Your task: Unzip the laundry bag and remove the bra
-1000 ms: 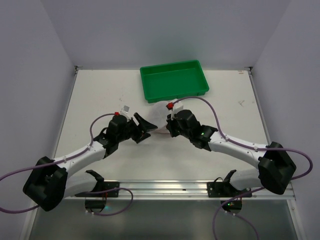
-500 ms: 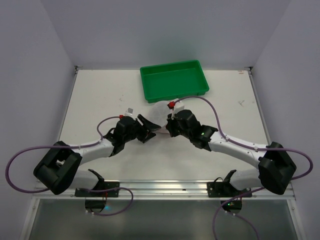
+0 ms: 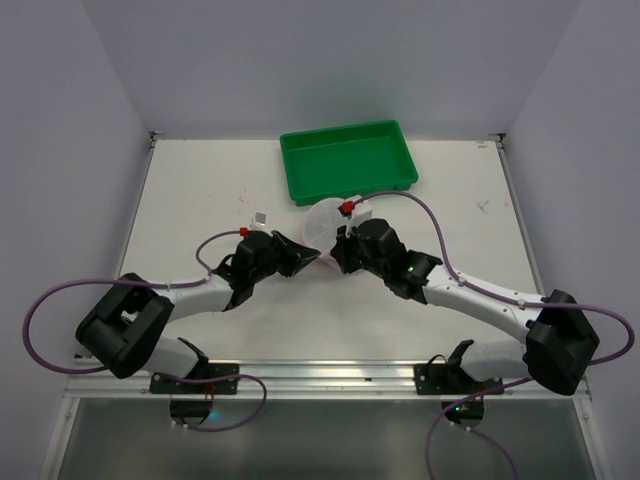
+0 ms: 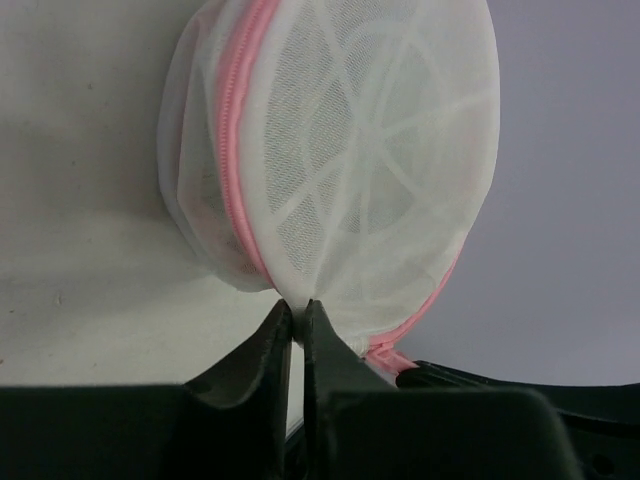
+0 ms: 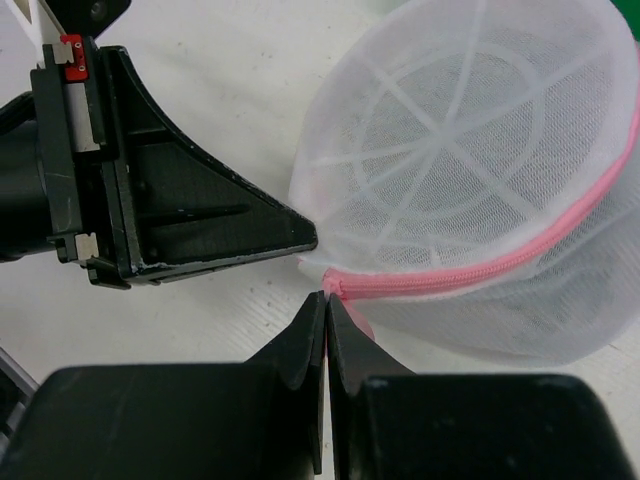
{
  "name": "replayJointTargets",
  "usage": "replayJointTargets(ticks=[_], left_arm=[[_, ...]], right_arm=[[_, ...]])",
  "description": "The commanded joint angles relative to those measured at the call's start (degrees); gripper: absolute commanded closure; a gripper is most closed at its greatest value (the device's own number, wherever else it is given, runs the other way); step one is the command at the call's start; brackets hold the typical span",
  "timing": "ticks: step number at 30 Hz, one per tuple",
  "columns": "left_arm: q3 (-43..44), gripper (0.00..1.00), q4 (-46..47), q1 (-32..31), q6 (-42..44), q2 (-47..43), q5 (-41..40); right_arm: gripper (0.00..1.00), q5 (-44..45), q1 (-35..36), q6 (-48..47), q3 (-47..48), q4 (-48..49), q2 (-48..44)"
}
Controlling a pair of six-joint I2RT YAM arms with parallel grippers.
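The laundry bag is a round white mesh pouch with a pink zipper, and it stands tilted on the table between my two grippers. My left gripper is shut on the white mesh edge at the bag's near rim. The same gripper shows in the right wrist view as a black wedge touching the bag. My right gripper is shut on the pink tab at the end of the zipper. The zipper line looks closed. The bra is hidden; I make out nothing through the mesh.
A green rectangular tray stands at the back of the table, just behind the bag. Both arms reach inward from the near edge and meet at the table's middle, with their cables looping beside them.
My left arm has moved right up to the bag and its jaws have shut on the mesh edge. The bag now stands a little higher. The right gripper stayed shut in place.
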Motion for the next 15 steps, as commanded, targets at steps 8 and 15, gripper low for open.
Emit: replayJointTargets(ticks=[8,15], left_arm=[[2.03,1.0,-0.83,0.94,4.22,-0.72,-2.12],[1.49,1.0,-6.99,6.91,16.41,-3.71,6.23]], right_arm=[[1.0,6.85,-0.99,0.54,-2.85,-1.04,-4.95],[1.0,7.13,-12.86,2.65,-7.34,-5.53,-11.81]])
